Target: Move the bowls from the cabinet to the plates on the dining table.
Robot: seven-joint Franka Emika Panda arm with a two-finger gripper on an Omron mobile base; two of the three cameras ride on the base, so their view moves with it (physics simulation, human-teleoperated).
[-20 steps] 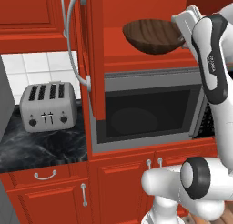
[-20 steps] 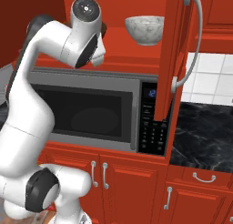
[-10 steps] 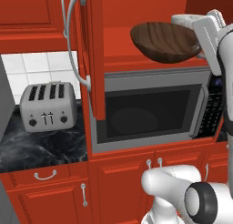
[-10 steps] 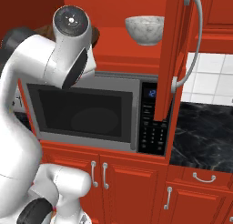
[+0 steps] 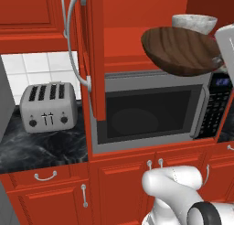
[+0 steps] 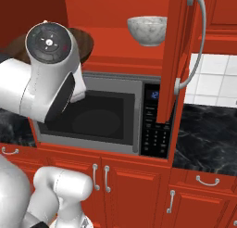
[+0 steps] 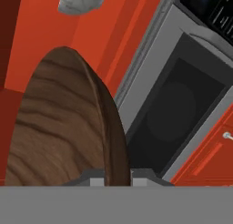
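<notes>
The wide dark brown wood-grain bowl (image 5: 180,50) hangs tilted in the air in front of the open red cabinet (image 5: 132,18), just above the microwave's top edge. My gripper (image 7: 117,176) is shut on its rim, and the bowl (image 7: 63,123) rises edge-on between the fingertips. In the right base view the arm's big white joint covers most of the brown bowl (image 6: 87,41). On the cabinet shelf stands the smaller white marbled bowl (image 5: 194,23) (image 6: 147,30) (image 7: 79,0), upright and behind the brown one. The plates and the dining table are out of view.
The cabinet door (image 5: 93,59) (image 6: 178,60) stands open with its long silver handle (image 5: 73,36). A silver microwave (image 5: 151,114) sits right under the shelf. A toaster (image 5: 48,107) rests on the black counter (image 5: 41,151) to the left. Red drawers and doors lie below.
The brown bowl has come out of the cabinet in my gripper, moving right, slightly down and nearer the cameras. The white bowl has stayed on the shelf.
</notes>
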